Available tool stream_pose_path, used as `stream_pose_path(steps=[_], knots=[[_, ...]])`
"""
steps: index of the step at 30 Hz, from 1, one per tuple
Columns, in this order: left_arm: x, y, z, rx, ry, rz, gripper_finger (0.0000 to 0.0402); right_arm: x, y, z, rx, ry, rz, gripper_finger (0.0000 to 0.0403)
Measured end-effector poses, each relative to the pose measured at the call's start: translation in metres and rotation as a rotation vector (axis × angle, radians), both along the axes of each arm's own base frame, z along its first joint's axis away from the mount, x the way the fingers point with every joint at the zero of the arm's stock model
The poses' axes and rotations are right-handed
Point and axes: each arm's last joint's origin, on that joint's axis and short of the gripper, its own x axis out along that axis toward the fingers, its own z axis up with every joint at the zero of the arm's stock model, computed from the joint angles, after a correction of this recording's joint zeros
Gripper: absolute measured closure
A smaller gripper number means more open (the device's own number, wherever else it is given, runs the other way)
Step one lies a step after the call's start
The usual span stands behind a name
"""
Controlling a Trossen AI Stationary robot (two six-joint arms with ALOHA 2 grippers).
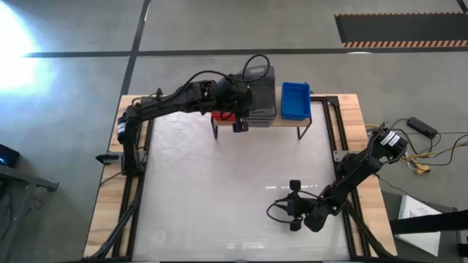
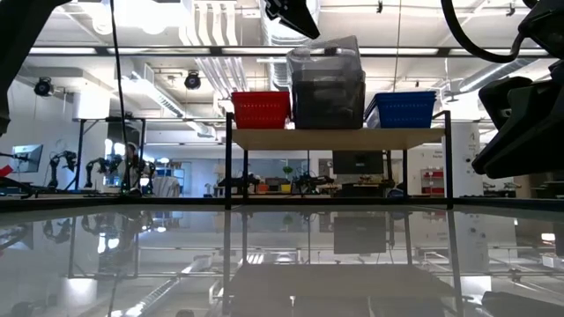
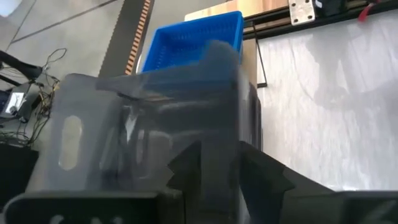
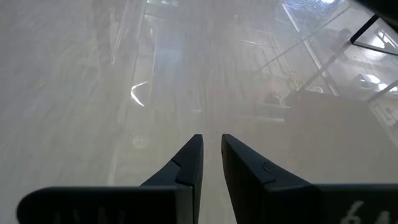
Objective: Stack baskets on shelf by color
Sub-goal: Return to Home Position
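A light-wood shelf (image 1: 289, 121) stands at the table's far edge. On it sit a red basket (image 2: 261, 108) on the left, a dark grey basket stack (image 2: 328, 99) in the middle and a blue basket (image 1: 295, 99) on the right. My left gripper (image 3: 219, 163) reaches over the shelf from the left and is letting go of the topmost grey basket (image 3: 143, 124), which sits tilted in the stack. My right gripper (image 4: 212, 144) hovers low over the table's near right part, its fingers almost together, holding nothing. My left gripper opens its two fingers around one side wall (image 3: 217, 134) of the top grey basket, one finger (image 3: 186, 168) inside and one (image 3: 264, 174) outside. It comes from above, slanting from the table's left. The basket (image 2: 324, 51) sits tilted, its bottom in the grey stack.
The white tabletop (image 1: 219, 190) stretches in front of the shelf, with black rails (image 1: 338, 139) along its left and right sides. Cables and a small box (image 1: 420, 128) lie on the floor to the right. A person shows far off in the room (image 2: 132, 163).
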Motion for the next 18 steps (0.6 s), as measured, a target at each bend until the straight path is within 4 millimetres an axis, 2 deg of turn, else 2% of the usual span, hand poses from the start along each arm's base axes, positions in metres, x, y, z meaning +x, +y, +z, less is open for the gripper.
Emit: stream_pose_path(steps=[11, 14, 18], knots=[[0.0037, -0.0007, -0.0039, 0.001, 0.010, 0.001, 0.0306, 0.0001, 0.0000, 0.0001, 0.000, 0.000, 0.000, 0.0351], [0.0044, 0.0002, -0.0054, 0.024, 0.020, 0.039, 0.0306, 0.0001, 0.0000, 0.0001, 0.003, -0.002, -0.004, 0.0351], [-0.0017, 0.0001, -0.0013, 0.003, 0.001, 0.123, 0.0306, -0.0012, -0.0020, 0.0014, -0.036, -0.066, -0.094, 0.0352]])
